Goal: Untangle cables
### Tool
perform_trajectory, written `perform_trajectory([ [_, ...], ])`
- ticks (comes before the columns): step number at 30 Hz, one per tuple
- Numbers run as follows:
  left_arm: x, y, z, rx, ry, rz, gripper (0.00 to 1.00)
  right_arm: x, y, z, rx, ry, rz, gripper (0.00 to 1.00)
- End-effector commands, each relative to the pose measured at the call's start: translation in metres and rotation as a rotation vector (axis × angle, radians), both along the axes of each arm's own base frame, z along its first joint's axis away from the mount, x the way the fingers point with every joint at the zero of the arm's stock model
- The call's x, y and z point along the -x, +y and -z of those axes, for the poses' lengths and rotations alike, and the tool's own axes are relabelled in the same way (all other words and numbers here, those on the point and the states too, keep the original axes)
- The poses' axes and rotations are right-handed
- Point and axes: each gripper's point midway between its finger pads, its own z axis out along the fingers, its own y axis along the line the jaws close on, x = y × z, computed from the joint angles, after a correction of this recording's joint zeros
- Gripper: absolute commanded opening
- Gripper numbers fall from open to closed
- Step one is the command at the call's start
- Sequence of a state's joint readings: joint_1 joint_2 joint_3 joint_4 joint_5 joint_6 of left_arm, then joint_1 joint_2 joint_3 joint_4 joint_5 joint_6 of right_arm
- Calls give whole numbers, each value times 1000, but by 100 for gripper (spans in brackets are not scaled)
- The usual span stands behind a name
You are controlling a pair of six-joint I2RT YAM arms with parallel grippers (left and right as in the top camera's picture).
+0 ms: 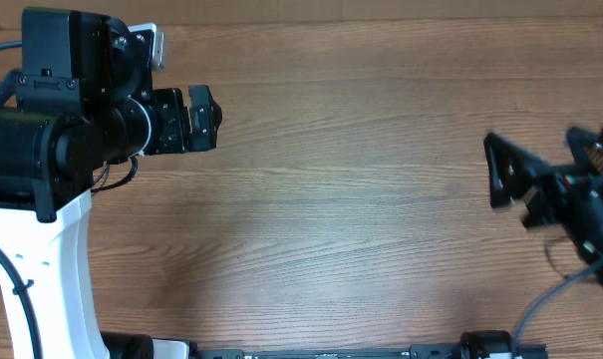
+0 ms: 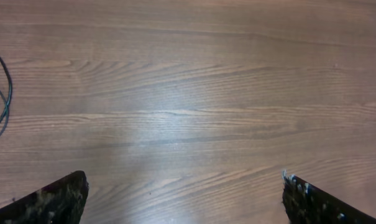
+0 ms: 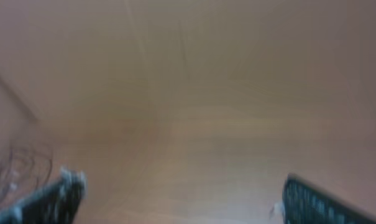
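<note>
Cables show in the overhead view. In the blurred right wrist view, faint thin dark looped strands (image 3: 20, 165) lie at the lower left, beside the left finger; they look like the cables. My right gripper (image 3: 184, 199) is open and empty over bare wood, and sits at the table's right edge (image 1: 500, 172), motion-blurred. My left gripper (image 1: 203, 118) is at the upper left, open and empty (image 2: 184, 193) above bare wood. A thin dark cord loop (image 2: 4, 93) crosses the left edge of the left wrist view; I cannot tell whose it is.
The wooden table (image 1: 341, 199) fills the overhead view. The left arm's white base (image 1: 52, 279) stands at the lower left. A thicker grey arm wire (image 1: 540, 299) curves at the lower right. A black rail (image 1: 331, 351) runs along the front edge.
</note>
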State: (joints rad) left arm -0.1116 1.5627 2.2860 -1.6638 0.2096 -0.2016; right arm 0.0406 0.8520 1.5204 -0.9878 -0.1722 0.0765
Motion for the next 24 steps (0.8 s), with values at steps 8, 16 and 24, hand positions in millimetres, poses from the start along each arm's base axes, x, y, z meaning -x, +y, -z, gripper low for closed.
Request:
perform_trajectory([
  [8, 0, 0, -4, -13, -21, 18, 99, -6, 3, 131, -16, -335, -11, 100],
  [16, 0, 0, -4, -13, -21, 18, 100, -2, 6, 191, -27, -492, -24, 100],
  [24, 0, 0, -4, -13, -21, 18, 100, -5, 6, 245, -25, -373, -20, 100],
])
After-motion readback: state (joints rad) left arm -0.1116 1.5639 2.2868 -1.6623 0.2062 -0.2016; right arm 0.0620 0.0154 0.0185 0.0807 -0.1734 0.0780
